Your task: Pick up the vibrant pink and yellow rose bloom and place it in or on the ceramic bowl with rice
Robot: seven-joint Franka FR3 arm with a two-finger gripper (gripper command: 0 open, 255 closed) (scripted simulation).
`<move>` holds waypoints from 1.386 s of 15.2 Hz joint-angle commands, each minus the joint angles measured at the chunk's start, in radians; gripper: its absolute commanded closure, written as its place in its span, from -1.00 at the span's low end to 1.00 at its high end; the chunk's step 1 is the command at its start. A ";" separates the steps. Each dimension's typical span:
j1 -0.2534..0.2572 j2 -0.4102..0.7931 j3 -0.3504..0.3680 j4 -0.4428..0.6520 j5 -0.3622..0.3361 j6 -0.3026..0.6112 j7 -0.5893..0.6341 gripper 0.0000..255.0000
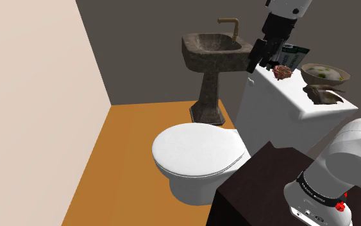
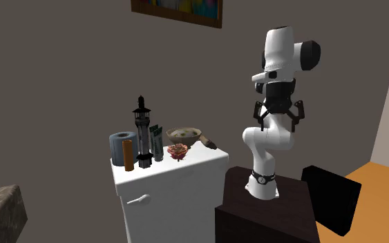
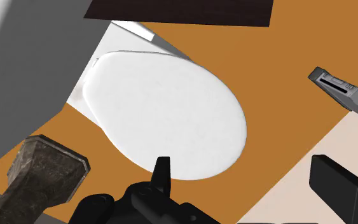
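The rose bloom (image 1: 282, 72), reddish pink with paler petals, sits on the white toilet tank lid (image 1: 272, 93). Just beside it on the same lid stands the bowl with rice (image 1: 325, 74). In the second exterior view the rose (image 2: 177, 150) lies in front of the bowl (image 2: 184, 134). My gripper (image 2: 277, 119) hangs high over the toilet and floor, out in front of the dark stand, well away from the tank and holding nothing. In the shoulder view the gripper (image 1: 260, 58) shows before the tank's sink-side end. In the wrist view the gripper (image 3: 247, 167) is open, looking down on the toilet lid (image 3: 165, 108).
The tank lid also carries a blue roll (image 2: 120, 146), an orange cylinder (image 2: 128, 156), a tall black lantern-like object (image 2: 142, 131), upright tubes (image 2: 157, 143) and a brown object (image 1: 323, 96). A stone pedestal sink (image 1: 214, 51) stands beside the toilet. The stand (image 1: 262, 186) is close.
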 commanded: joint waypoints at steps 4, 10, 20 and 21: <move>-0.015 0.004 -0.078 -0.012 -0.032 -0.013 -0.089 -1.00; -0.046 0.053 -0.231 -0.001 -0.101 -0.033 -0.266 -1.00; -0.071 0.249 -0.483 0.118 -0.187 -0.046 -0.569 -1.00; -0.071 0.276 -0.509 0.136 -0.191 -0.046 -0.600 -1.00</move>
